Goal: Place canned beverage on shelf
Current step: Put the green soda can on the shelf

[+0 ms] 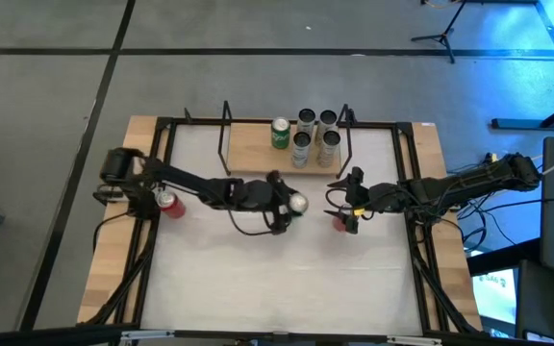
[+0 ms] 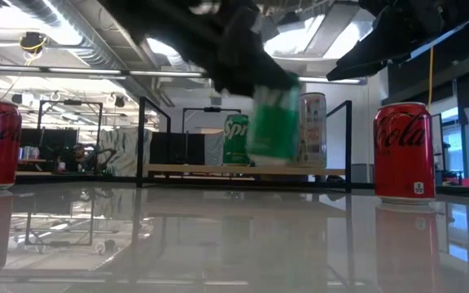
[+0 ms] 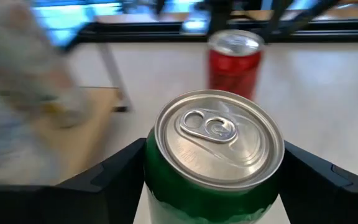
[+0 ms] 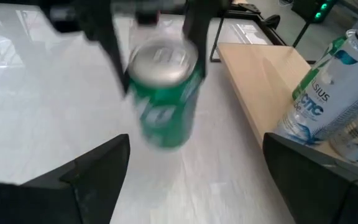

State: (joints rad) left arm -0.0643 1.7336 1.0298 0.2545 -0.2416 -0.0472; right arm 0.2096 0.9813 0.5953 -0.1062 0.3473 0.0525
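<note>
Left wrist view: left end effector (image 3: 213,180) clamped on green can (image 3: 213,162); right end effector (image 4: 191,180) spread apart.

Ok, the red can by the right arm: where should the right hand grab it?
Mid-body of the red can, gripping across its round wall. It stands upright, so come in level from the right arm's side; the left hand holds the green can on the other side.

Glossy white worktop (image 2: 218,244); matt light-wood shelf (image 1: 253,149) with black wire frames; shiny brushed-metal lid on green can (image 3: 219,140).
</note>
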